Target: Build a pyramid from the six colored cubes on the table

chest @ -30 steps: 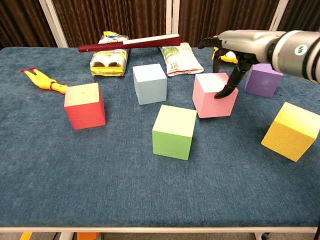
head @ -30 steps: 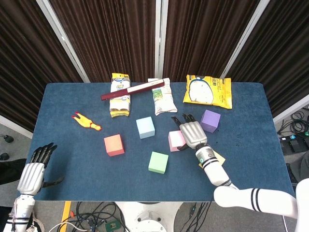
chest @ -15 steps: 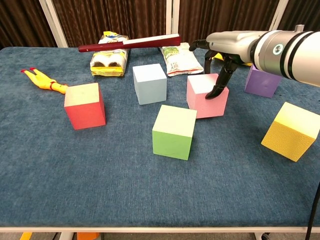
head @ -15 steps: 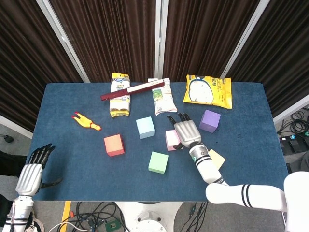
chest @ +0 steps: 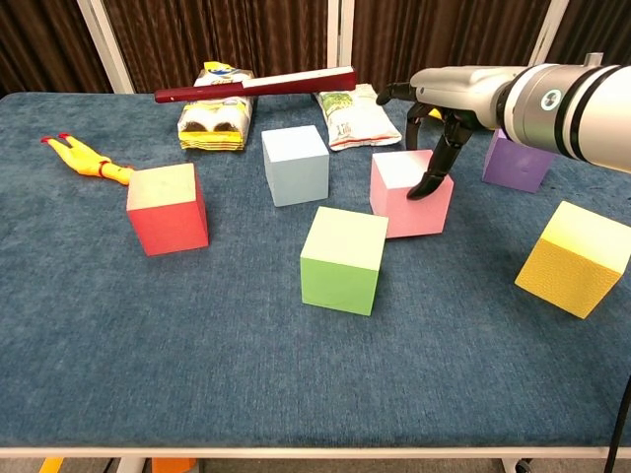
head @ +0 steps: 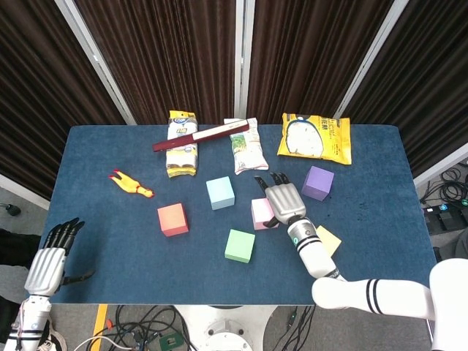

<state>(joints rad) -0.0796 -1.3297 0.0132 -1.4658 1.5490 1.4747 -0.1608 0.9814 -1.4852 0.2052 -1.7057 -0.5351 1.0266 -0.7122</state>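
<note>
My right hand [chest: 449, 99] has its fingers [chest: 431, 181] draped over the pink cube [chest: 409, 195] mid-table, tips touching its top right edge; can't tell if it's an actual grip. There's open table [chest: 197, 345] toward the green cube [chest: 342, 259] in front, with the purple cube [chest: 517, 163] partly hidden behind my arm. My left hand [head: 50, 259] hangs off the table's near-left corner, fingers loosely spread and holding nothing.

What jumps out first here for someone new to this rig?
The right hand is over the pink cube mid-table, fingertips touching its top and right side. Five more cubes sit apart and unstacked: red, blue, green, purple, yellow. Snack bags and a dark red stick line the far edge; the left hand hangs off the near-left corner.
</note>
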